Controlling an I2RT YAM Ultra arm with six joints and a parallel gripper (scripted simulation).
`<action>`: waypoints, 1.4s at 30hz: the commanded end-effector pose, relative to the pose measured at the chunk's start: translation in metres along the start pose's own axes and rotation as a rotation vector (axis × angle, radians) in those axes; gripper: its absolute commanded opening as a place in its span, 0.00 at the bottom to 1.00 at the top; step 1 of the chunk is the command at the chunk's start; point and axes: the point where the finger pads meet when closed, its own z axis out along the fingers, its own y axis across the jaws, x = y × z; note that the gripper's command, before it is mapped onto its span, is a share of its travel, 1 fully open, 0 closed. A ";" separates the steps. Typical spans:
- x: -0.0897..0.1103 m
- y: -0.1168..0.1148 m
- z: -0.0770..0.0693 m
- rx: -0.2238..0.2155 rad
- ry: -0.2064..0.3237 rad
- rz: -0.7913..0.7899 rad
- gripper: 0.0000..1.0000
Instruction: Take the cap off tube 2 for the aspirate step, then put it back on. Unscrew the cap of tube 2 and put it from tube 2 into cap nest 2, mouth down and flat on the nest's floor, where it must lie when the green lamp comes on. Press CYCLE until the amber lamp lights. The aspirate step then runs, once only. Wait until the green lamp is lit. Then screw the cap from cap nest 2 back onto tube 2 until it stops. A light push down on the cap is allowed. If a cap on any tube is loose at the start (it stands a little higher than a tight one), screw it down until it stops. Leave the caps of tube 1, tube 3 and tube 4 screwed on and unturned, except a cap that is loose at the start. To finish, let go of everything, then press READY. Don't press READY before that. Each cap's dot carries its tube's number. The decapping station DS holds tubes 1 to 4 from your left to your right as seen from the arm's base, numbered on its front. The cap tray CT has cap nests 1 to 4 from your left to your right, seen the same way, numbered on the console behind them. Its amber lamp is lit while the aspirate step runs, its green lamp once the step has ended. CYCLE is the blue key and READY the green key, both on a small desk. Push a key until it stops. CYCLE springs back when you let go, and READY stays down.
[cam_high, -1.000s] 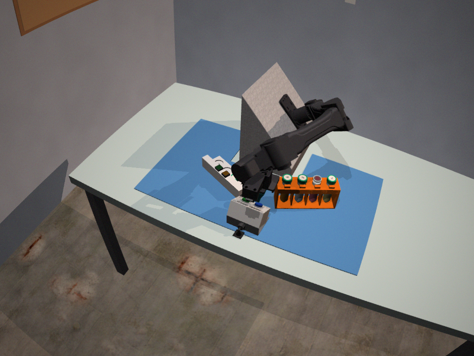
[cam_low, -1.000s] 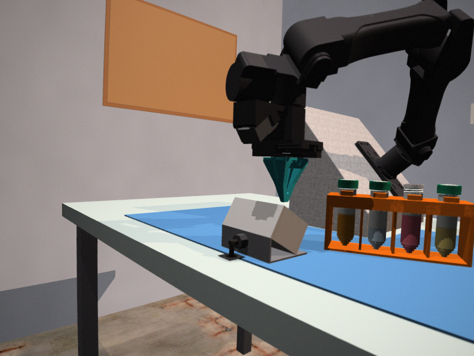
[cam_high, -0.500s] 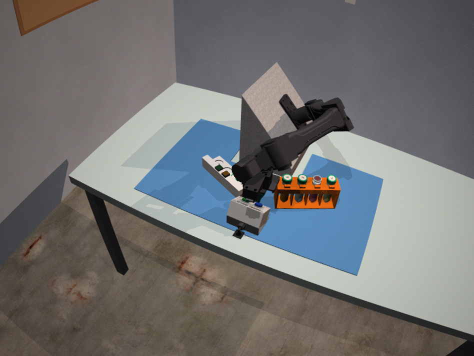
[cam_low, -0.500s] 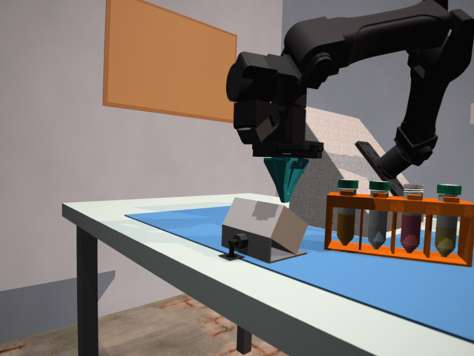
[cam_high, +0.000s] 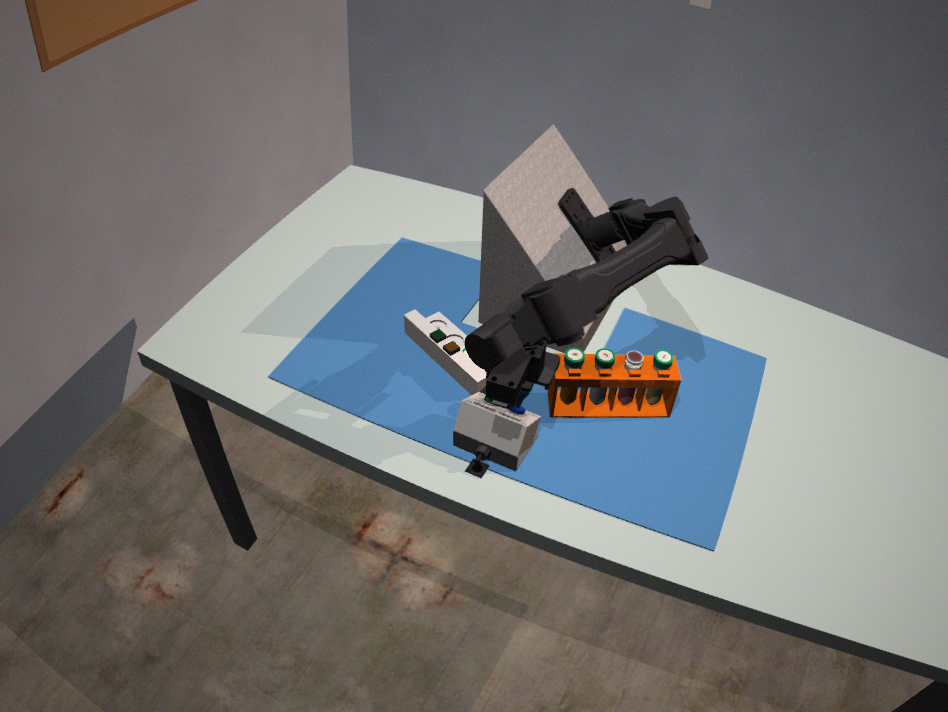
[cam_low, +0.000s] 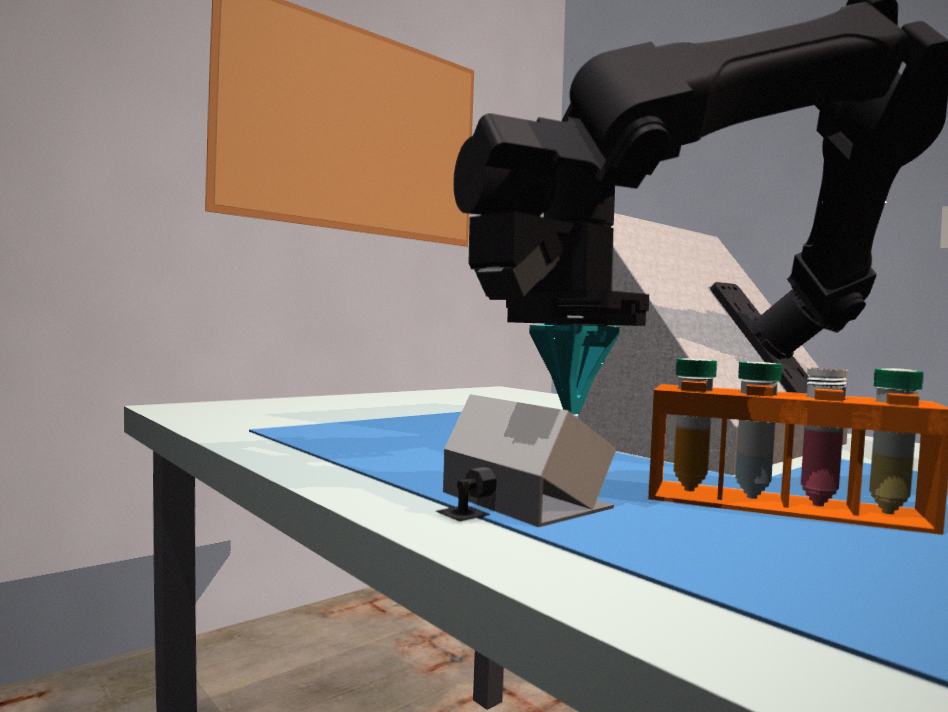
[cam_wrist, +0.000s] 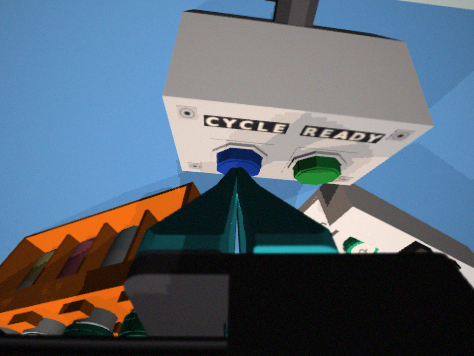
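Tool (cam_low: 573, 406) is pressed together, nothing pinched between the teal fingers. It points down at the small grey desk (cam_low: 490, 436). In the wrist view the fingertips meet the near edge of the blue key (cam_wrist: 239, 160) marked CYCLE; whether the key is pushed down, cannot tell. The green key (cam_wrist: 317, 169) marked READY sits just beside it, untouched and apart from the tool.

The orange rack (cam_low: 774, 406) stands on the blue mat (cam_high: 674, 475) on the tabletop (cam_high: 843, 490), near the desk, off to one side of the tool. It holds four tubes upright. Three carry green caps: (cam_low: 695, 368), (cam_low: 759, 371), (cam_low: 898, 377). The remaining tube (cam_low: 826, 375), with dark red fill, shows bare grey threads and has no cap on.

The white tray (cam_high: 429, 329) with the nests lies on the mat behind the desk, partly hidden by the black arm (cam_high: 605, 275). In the wrist view a green cap (cam_wrist: 357, 246) sits on the tray, just past the tool's edge; which nest it is in, cannot tell. Lamps on the tray console look dark green and brownish in the top view; lit or not, cannot tell.

A grey slanted block (cam_high: 528, 199) stands behind the arm.
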 end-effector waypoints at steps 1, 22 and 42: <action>-0.005 -0.001 -0.005 0.003 -0.025 -0.006 0.00; -0.005 -0.001 0.002 0.003 -0.025 -0.006 0.00; -0.005 -0.001 0.003 0.003 -0.025 -0.006 0.00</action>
